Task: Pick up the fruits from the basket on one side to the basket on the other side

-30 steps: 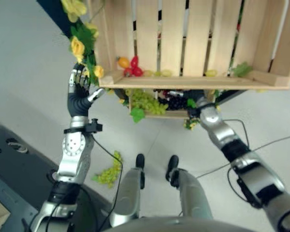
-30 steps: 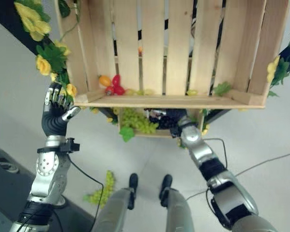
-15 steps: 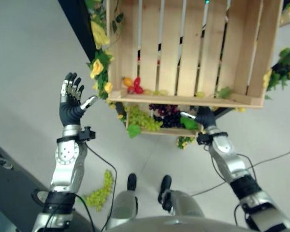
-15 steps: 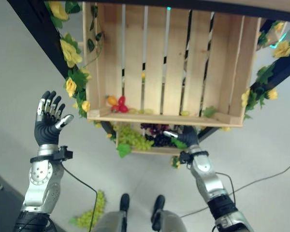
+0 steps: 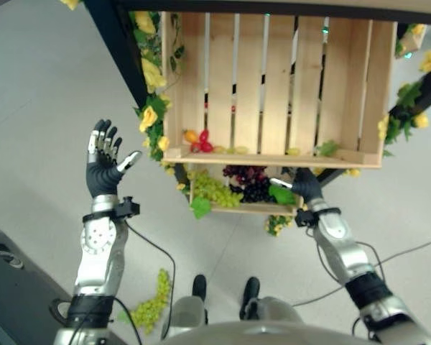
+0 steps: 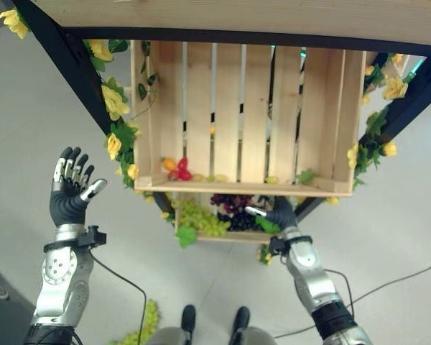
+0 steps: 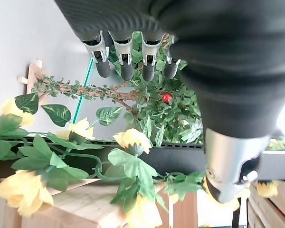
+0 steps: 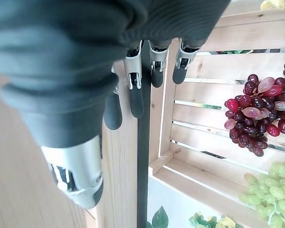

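Observation:
A lower wooden crate (image 5: pixel 244 210) holds a bunch of green grapes (image 5: pixel 214 188) and dark grapes (image 5: pixel 248 183). Above it a larger slatted crate (image 5: pixel 273 86) has an orange fruit (image 5: pixel 191 136) and red fruit (image 5: pixel 204 142) in its front left corner. My right hand (image 5: pixel 302 185) is at the lower crate's front right, beside a green leaf (image 5: pixel 280 194), open and holding nothing; its wrist view shows straight fingers (image 8: pixel 135 90) with purple grapes (image 8: pixel 259 118) past them. My left hand (image 5: pixel 103 162) is raised, open and empty, left of the stand.
A black frame wound with yellow flowers and leaves (image 5: pixel 152 100) runs along the crates' left side, and more flowers (image 5: pixel 409 100) hang on the right. Another bunch of green grapes (image 5: pixel 152 305) lies on the floor at the lower left.
The camera has shifted, showing more of the upper crate. My right hand has risen a little. My left hand now stands apart from the flowers it was against.

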`<state>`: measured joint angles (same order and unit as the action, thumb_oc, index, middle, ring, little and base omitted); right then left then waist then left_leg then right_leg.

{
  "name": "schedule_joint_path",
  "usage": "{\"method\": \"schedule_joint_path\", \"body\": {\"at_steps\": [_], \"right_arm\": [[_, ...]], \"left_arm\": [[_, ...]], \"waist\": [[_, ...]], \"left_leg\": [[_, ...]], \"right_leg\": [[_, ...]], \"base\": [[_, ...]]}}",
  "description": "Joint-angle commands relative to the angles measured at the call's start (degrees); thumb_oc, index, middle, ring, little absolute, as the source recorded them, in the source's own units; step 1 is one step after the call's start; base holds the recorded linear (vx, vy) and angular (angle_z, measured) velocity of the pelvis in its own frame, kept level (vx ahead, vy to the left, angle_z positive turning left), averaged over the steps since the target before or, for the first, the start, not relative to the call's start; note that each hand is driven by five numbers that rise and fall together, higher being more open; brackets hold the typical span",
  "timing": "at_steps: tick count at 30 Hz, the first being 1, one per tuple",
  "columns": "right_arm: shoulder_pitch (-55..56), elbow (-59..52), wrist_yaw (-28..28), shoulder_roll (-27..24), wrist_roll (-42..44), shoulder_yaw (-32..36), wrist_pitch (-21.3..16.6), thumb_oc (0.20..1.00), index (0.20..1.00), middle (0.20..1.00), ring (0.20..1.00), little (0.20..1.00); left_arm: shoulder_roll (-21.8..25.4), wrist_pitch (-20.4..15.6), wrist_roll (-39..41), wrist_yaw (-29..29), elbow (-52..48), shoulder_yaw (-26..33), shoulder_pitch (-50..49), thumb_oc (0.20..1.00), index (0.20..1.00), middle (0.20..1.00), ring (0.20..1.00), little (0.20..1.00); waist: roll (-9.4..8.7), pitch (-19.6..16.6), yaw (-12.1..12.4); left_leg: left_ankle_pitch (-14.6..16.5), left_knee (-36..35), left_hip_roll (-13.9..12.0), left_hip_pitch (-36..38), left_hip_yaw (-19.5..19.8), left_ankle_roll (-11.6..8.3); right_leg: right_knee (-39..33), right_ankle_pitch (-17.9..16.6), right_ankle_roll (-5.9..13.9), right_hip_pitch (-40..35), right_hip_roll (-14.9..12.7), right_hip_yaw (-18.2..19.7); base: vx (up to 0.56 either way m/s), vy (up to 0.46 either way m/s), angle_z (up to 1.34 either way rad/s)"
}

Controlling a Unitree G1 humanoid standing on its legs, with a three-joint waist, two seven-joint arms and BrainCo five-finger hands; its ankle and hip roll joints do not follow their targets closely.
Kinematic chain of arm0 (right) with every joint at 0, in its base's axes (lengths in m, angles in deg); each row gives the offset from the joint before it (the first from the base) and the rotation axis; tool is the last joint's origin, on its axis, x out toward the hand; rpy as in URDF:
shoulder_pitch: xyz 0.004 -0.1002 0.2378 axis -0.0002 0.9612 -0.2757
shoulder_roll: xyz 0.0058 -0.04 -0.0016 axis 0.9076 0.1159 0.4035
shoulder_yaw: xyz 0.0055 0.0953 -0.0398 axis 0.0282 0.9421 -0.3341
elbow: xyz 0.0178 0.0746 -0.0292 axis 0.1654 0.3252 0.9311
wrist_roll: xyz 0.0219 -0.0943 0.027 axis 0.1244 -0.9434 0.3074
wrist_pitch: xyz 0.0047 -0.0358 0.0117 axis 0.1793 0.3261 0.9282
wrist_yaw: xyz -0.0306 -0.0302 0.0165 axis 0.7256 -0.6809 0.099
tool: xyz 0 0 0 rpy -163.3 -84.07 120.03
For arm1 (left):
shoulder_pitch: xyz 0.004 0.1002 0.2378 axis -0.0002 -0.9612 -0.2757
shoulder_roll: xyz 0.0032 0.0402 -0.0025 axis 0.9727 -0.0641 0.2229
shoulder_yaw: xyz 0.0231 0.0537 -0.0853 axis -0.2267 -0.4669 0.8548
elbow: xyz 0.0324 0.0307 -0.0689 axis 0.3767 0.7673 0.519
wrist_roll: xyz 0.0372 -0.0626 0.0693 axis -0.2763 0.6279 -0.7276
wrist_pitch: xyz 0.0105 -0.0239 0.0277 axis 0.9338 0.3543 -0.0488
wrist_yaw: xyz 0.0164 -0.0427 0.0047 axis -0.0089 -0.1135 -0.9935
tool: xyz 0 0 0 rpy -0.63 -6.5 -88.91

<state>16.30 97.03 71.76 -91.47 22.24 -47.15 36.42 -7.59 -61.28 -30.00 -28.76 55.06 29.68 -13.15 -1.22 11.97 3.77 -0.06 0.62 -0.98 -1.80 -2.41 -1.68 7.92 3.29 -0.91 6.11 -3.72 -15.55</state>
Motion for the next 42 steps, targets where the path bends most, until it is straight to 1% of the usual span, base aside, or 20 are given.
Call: {"method": "schedule_joint_path", "body": {"at_steps": [1,3,4,5,6,7,10,16,18,19,26,32,42], "right_arm": [[-0.8,-8.4,-0.2,0.2,1.5,5.5,-6.8,1.0,1.0,1.0,1.0,1.0],[3.2,-9.8,-0.8,-0.5,-0.3,6.9,-6.6,1.0,1.0,1.0,1.0,1.0],[3.3,-9.8,-0.8,-0.5,-0.3,6.9,-6.6,1.0,1.0,1.0,1.0,1.0],[7.0,-10.6,-1.3,-1.1,-2.0,8.2,-6.6,1.0,1.0,1.0,1.0,1.0],[7.0,-10.7,-1.3,-1.1,-2.0,8.2,-6.6,1.0,1.0,1.0,1.0,1.0],[10.2,-10.9,-2.2,-1.1,-2.0,9.9,-6.7,1.0,1.0,1.0,1.0,1.0],[14.4,-10.1,-3.1,-1.2,-2.9,11.7,-6.5,1.0,1.0,1.0,1.0,1.0],[20.4,-7.4,-3.9,-0.1,-1.9,16.1,-6.6,1.0,1.0,1.0,1.0,1.0],[21.0,-7.5,-4.4,-0.1,-1.6,16.4,-6.6,1.0,1.0,1.0,1.0,1.0],[22.4,-7.3,-4.9,0.1,-1.4,17.0,-6.6,1.0,1.0,1.0,1.0,1.0],[25.3,-8.5,-6.3,0.0,-1.0,18.7,-6.4,1.0,1.0,1.0,1.0,1.0],[26.9,-10.9,-6.8,0.2,-0.8,20.4,-6.6,1.0,1.0,1.0,1.0,1.0],[25.9,-12.0,-6.4,0.3,-0.8,21.3,-7.1,1.0,1.0,1.0,1.0,1.0]], "left_arm": [[1.5,-1.8,-1.9,0.3,-3.0,1.3,-2.1,1.0,1.0,1.0,1.0,1.0],[1.4,-1.8,-2.2,0.6,-3.0,2.3,-2.9,1.0,1.0,1.0,1.0,1.0],[1.4,-1.8,-2.2,0.6,-3.0,2.3,-2.9,1.0,1.0,1.0,1.0,1.0],[1.2,-1.7,-2.4,0.8,-3.1,3.1,-3.7,1.0,1.0,1.0,1.0,1.0],[1.2,-1.7,-2.4,0.8,-3.1,3.1,-3.8,1.0,1.0,1.0,1.0,1.0],[1.1,-1.8,-2.9,0.9,-3.2,4.2,-4.5,1.0,1.0,1.0,1.0,1.0],[0.9,-1.9,-3.3,0.8,-3.1,5.4,-5.6,1.0,1.0,1.0,1.0,1.0],[0.3,-2.0,-4.1,0.9,-3.6,8.1,-7.5,1.0,1.0,1.0,1.0,1.0],[0.2,-2.1,-4.1,0.9,-3.7,8.3,-7.8,1.0,1.0,1.0,1.0,1.0],[-0.1,-2.1,-4.1,1.0,-3.8,8.9,-8.3,1.0,1.0,1.0,1.0,1.0],[-0.5,-1.8,-4.4,1.6,-4.6,9.7,-9.3,1.0,1.0,1.0,1.0,1.0],[-0.8,-1.8,-4.6,2.0,-5.1,10.0,-10.2,1.0,1.0,1.0,1.0,1.0],[-1.1,-1.8,-4.2,2.8,-5.1,9.8,-10.8,1.0,1.0,1.0,1.0,1.0]], "waist": [[-2.54,-6.6,-1.5],[-2.48,-7.2,-2.0],[-2.48,-7.2,-2.0],[-2.36,-7.6,-2.5],[-2.36,-7.6,-2.5],[-2.21,-7.9,-3.1],[-1.9,-8.4,-3.9],[-1.21,-8.7,-5.2],[-1.14,-8.8,-5.3],[-0.97,-8.8,-5.7],[-0.5,-9.0,-6.7],[-0.25,-9.0,-7.3],[-0.46,-9.1,-7.1]], "left_leg": [[3.3,1.9,0.9,-0.3,-1.1,0.41],[3.5,1.9,0.8,0.3,-1.2,0.31],[3.5,1.9,0.8,0.4,-1.2,0.3],[3.7,1.9,0.9,0.7,-1.2,0.28],[3.7,1.9,0.9,0.7,-1.2,0.28],[3.8,1.8,0.9,1.0,-1.4,0.23],[3.9,1.5,0.9,1.8,-1.9,0.21],[4.6,1.8,0.9,2.9,-2.7,0.29],[4.7,2.0,0.9,3.0,-2.8,0.27],[4.9,2.2,0.8,3.3,-3.1,0.26],[5.5,2.7,0.5,4.1,-3.9,0.11],[5.3,2.4,0.3,4.6,-4.4,0.0],[4.7,1.5,0.1,4.5,-3.8,-0.01]], "right_leg": [[-0.9,0.7,6.11,-2.6,-2.5,1.0],[-1.3,0.9,6.2,-3.6,-2.4,1.0],[-1.3,0.9,6.2,-3.7,-2.4,1.0],[-1.5,1.0,6.22,-4.0,-2.4,1.0],[-1.5,1.0,6.22,-4.0,-2.4,1.0],[-1.6,1.0,6.23,-4.4,-2.5,1.1],[-1.6,0.9,6.3,-4.8,-2.5,1.5],[-1.4,1.1,6.3,-5.3,-2.5,2.2],[-1.4,1.1,6.31,-5.4,-2.5,2.3],[-1.3,1.3,6.28,-5.6,-2.4,2.6],[-1.4,1.6,6.21,-6.2,-2.1,3.7],[-1.8,1.6,6.2,-6.4,-1.7,4.2],[-1.5,1.7,5.9,-6.1,-1.6,3.8]], "base": [[0.02,0.006,-0.03],[0.02,0.007,-0.01],[0.0,0.0,0.0],[0.0,0.0,0.0],[0.0,0.0,0.0],[0.0,0.0,0.0],[0.01,0.022,-0.06],[0.01,0.01,-0.11],[0.01,0.002,-0.17],[0.01,0.0,-0.06],[0.0,-0.007,-0.08],[-0.01,-0.005,-0.03],[0.0,-0.003,0.0]]}}
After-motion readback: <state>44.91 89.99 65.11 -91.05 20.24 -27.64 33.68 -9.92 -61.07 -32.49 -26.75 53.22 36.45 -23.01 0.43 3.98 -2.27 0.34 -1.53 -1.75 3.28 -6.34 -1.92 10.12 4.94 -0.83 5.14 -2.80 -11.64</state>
